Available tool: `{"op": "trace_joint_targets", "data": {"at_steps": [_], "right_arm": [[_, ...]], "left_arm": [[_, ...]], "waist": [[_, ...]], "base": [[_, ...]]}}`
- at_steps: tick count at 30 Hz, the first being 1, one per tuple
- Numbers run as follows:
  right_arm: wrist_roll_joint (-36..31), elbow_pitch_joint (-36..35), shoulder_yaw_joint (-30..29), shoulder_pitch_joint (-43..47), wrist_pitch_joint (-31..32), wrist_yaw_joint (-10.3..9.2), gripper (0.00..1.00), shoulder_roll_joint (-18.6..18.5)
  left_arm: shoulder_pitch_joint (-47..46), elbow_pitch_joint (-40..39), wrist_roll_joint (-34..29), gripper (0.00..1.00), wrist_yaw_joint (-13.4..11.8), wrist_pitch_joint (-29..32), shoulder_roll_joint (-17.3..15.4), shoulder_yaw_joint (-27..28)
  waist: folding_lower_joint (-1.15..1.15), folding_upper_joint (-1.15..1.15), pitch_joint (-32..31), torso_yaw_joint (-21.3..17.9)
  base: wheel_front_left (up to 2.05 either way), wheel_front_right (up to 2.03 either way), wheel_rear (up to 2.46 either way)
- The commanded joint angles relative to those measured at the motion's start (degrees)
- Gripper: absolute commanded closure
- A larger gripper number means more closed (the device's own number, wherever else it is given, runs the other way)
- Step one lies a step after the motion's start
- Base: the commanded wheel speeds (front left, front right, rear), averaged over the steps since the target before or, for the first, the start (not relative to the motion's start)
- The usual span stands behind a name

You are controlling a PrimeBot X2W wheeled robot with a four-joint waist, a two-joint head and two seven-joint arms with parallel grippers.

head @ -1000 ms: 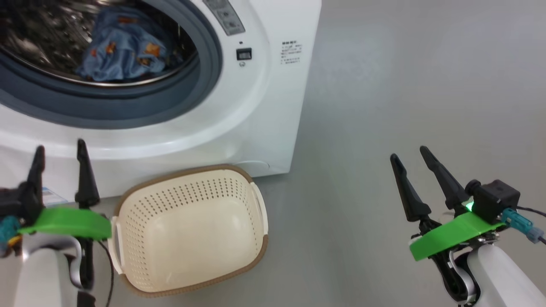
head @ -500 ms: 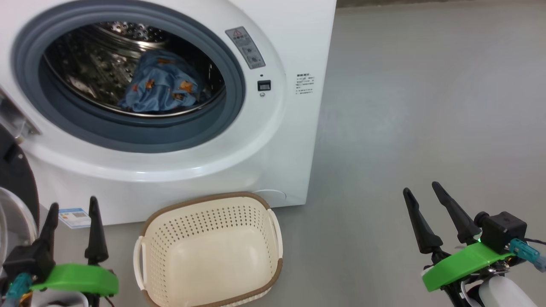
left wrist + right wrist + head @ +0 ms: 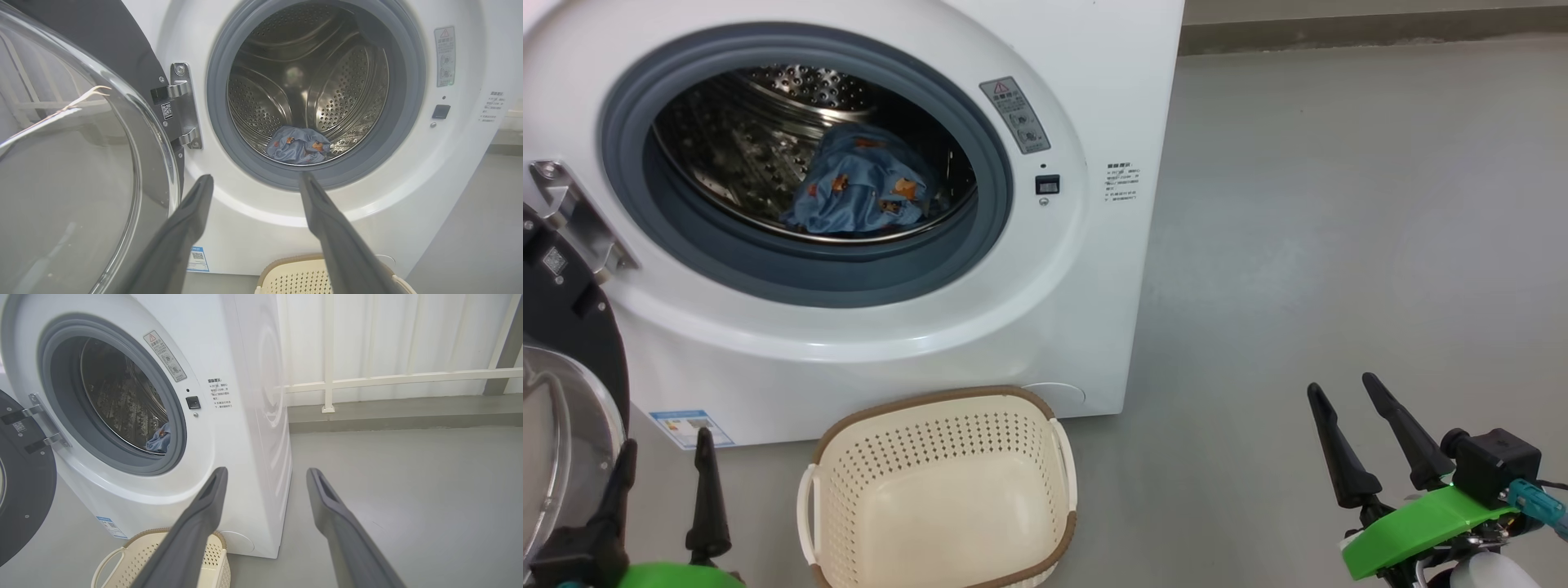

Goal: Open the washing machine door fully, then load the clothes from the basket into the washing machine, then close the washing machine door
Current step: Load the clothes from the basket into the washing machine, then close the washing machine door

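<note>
Clothes [image 3: 862,192] are lying bunched in the steel drum [image 3: 735,163] of the washing machine [image 3: 1111,98], with the blue printed fabric sitting close behind the grey gasket [image 3: 792,278]. The basket [image 3: 931,395] is standing empty on the floor [image 3: 1298,245] just in front of the machine. The washing machine door [image 3: 81,171] is hanging swung out on its hinge [image 3: 572,212] at the left, its glass bowl just beside the left gripper [image 3: 666,441]. Both that gripper and the right gripper [image 3: 1341,384] are standing spread wide and gripping nothing; the right one is hovering over bare floor, well apart from the machine.

Loading is looking finished, so shutting the door is probably coming next. A push on the bulging glass could be sliding off and leaving the latch uncaught. Fabric slumping forward could be getting nipped in the gasket.

Against the earlier frames, the head camera is looking higher. More of the opening, the hinge and the door are showing, and both grippers are sitting lower in the picture. Clothes, basket and finger spread are looking unchanged.
</note>
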State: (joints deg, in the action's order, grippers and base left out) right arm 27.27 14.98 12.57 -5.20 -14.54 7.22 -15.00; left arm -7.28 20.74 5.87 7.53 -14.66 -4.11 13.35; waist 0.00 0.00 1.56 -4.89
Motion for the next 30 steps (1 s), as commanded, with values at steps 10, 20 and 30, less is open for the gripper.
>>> {"op": "trace_joint_targets", "data": {"at_steps": [10,20,30], "right_arm": [[0.2,-1.5,0.5,0.1,-0.5,0.26,0.00,-1.4],[0.1,-1.6,0.5,0.0,-0.5,0.26,0.00,-1.3],[0.1,-1.7,0.5,0.1,-0.5,0.26,0.00,-1.3]], "left_arm": [[0.3,-2.5,0.6,0.00,-0.1,-0.3,-0.7,1.2],[0.5,-3.4,1.2,0.00,0.0,-0.3,-1.1,0.7],[0.8,-4.2,1.7,0.00,0.0,-0.3,-0.9,0.7]], "waist": [[0.00,0.00,-0.2,0.0],[0.00,0.00,-0.4,0.0],[0.00,0.00,-0.2,0.1]], "base": [[0.00,0.00,0.00],[0.00,0.00,0.00],[-0.51,0.51,0.00]]}}
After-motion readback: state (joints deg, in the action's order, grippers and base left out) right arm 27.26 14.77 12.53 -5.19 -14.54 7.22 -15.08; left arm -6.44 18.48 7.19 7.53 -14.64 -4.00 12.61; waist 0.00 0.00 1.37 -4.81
